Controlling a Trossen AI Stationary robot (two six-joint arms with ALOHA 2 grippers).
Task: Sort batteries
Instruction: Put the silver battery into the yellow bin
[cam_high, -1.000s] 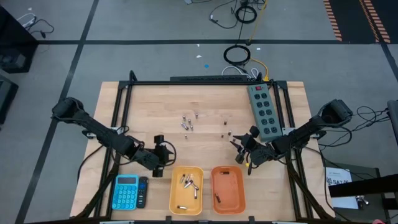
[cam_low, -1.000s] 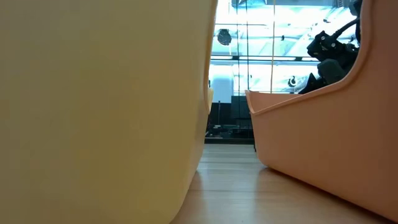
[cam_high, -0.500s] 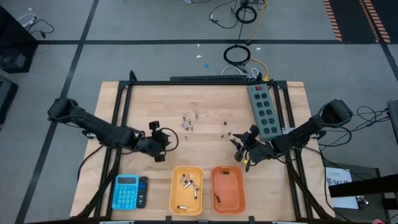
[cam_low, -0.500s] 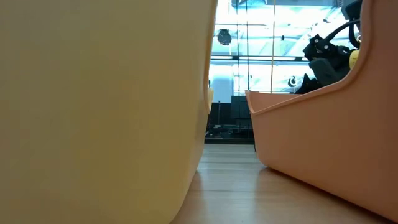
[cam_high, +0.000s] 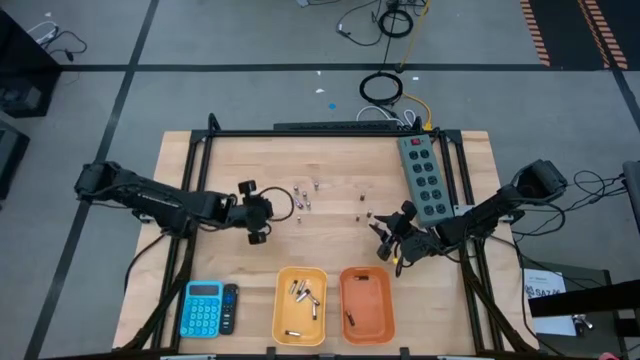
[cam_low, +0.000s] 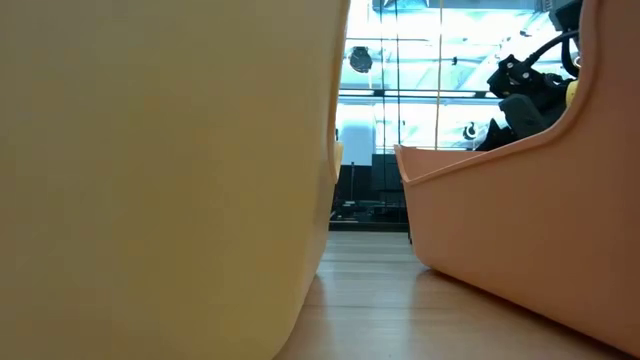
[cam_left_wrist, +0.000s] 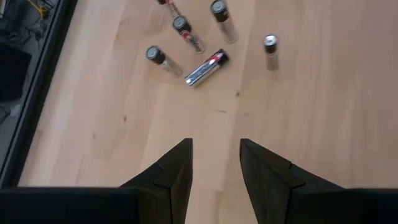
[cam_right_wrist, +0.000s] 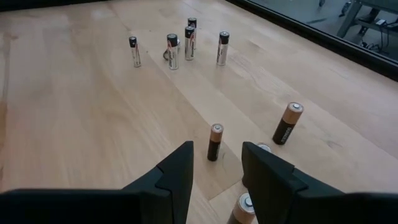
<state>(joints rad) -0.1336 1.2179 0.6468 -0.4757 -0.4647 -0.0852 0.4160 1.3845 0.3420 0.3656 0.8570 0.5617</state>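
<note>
Silvery-light batteries (cam_high: 301, 196) stand in a small group on the wood mid-table; in the left wrist view several stand on end (cam_left_wrist: 160, 58) and one lies flat (cam_left_wrist: 207, 67). Smaller dark batteries (cam_high: 365, 213) stand to their right, and the right wrist view shows them upright (cam_right_wrist: 214, 142) close ahead. My left gripper (cam_high: 272, 209) (cam_left_wrist: 214, 155) is open, just left of the silvery group. My right gripper (cam_high: 381, 236) (cam_right_wrist: 216, 167) is open, beside the dark ones, with one dark battery (cam_right_wrist: 244, 208) near its fingers.
A yellow bin (cam_high: 300, 305) holding light batteries and an orange bin (cam_high: 366, 303) holding two dark ones sit at the near edge and fill the low view (cam_low: 150, 180) (cam_low: 520, 230). A blue calculator (cam_high: 203, 308) lies near-left. A grey power strip (cam_high: 423, 175) lies far-right.
My left gripper has travelled from beside the yellow bin toward the far edge, ending just left of the silvery batteries. The batteries have stayed where they were.
</note>
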